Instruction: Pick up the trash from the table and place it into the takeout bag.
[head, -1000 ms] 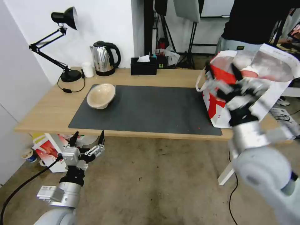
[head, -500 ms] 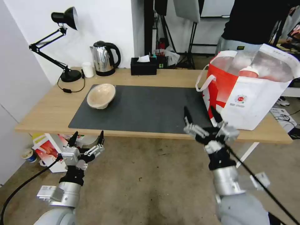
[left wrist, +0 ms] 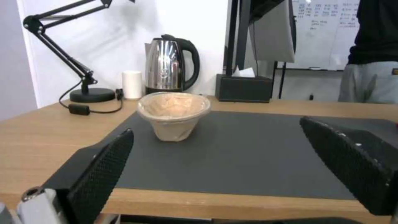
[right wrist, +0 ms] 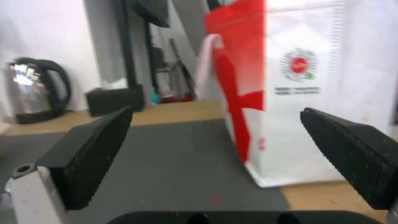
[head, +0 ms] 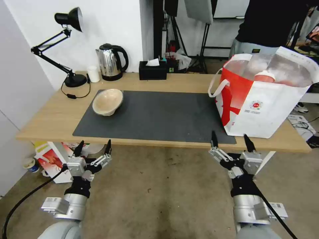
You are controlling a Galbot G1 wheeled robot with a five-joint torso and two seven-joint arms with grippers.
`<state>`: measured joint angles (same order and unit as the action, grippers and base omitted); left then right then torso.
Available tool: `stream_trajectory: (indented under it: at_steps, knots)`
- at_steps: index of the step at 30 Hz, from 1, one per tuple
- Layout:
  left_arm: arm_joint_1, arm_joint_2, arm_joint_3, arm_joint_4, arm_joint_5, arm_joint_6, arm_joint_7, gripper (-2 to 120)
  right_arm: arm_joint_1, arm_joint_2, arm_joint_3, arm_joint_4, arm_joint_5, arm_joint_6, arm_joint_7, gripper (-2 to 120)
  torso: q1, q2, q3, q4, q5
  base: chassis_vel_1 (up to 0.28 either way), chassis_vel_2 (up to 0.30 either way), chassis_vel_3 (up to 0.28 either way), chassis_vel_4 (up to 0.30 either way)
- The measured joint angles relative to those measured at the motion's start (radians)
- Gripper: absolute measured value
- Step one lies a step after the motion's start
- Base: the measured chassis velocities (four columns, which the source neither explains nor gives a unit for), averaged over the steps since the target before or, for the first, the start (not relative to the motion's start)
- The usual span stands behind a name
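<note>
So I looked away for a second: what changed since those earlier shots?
The right gripper came away from the takeout bag and down to the table's front edge, open and empty. The left gripper, the beige bowl and the bag stayed put.

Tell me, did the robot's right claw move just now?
Yes. The right claw came down and away from the takeout bag, ending open in front of the table edge.

Left hand (left wrist: pixel 232 161) spread wide, empty, level with the desk's (left wrist: pixel 37 140) near edge. Beige bowl (left wrist: pixel 174 115) upright on the dark mat (left wrist: pixel 248 155), toward its far left corner. Along the desk's far edge: lamp base (left wrist: pixel 92 94), small white cup (left wrist: pixel 131 84), kettle (left wrist: pixel 170 63), black tissue box (left wrist: pixel 243 88).
</note>
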<state>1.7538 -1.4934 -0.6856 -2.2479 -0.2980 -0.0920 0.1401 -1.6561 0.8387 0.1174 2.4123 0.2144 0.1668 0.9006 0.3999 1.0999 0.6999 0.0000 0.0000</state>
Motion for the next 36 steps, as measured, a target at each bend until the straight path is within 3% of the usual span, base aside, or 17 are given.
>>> stream_trajectory:
  at_steps: [11,36]
  knots:
    - [0.005,0.004,-0.003,-0.008,0.0,0.0,0.0,100,-0.022,-0.01,0.008,-0.016,-0.022,-0.062,0.072,100,0.0,0.0,0.0,0.0,0.0,0.0,0.0,0.0,0.0]
    - [0.004,0.009,-0.006,-0.007,-0.002,0.001,-0.002,100,-0.025,-0.015,-0.015,-0.066,-0.025,-0.073,0.041,100,0.0,0.0,0.0,0.0,-0.0001,0.0,0.0,0.0,0.0]
